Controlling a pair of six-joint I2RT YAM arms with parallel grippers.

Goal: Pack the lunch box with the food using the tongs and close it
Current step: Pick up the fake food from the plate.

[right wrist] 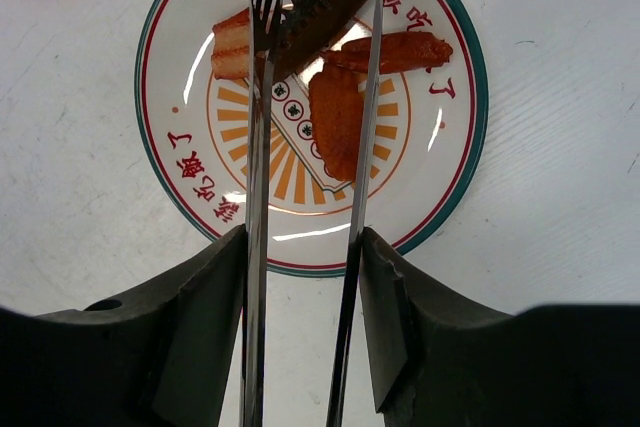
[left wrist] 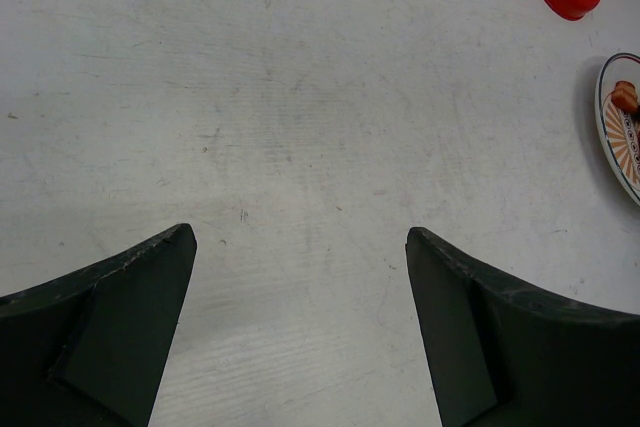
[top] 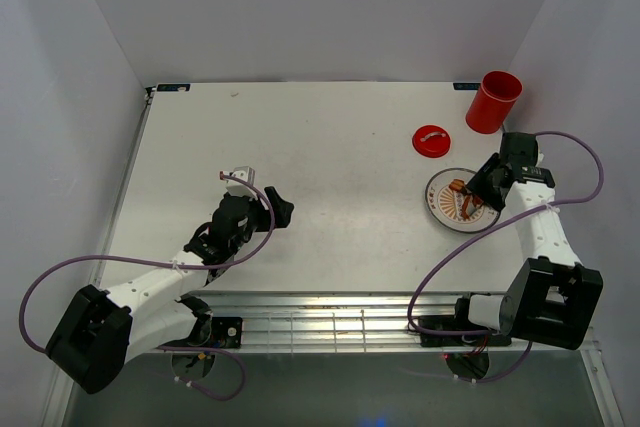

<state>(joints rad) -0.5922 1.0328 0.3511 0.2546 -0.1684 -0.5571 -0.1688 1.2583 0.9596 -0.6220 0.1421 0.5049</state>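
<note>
The tongs sit in the right gripper, whose two dark fingers press on the outsides of the two slim arms; the arms run forward out of the grip, nearly parallel and a little apart, so the tongs are partly squeezed, not shut; their tips reach over the far half of the plate, the left one fork-like and lying over the end of a reddish strip, the right one running out of the top of the wrist view; a dark ridged piece lies between the two arms, but whether they pinch it I cannot tell; the rest of the food lies on the plate, one orange-brown piece at the middle and another beside it towards the rim; from above, the right arm rises from its base at the near right, bends at the elbow and tips its gripper down over the plate; the lid lies flat on the table just beyond the plate, and the lunch box stands upright and uncovered in the far right corner; well apart, the left arm reaches low towards mid-table, its gripper spread wide and empty above the bare table.
</note>
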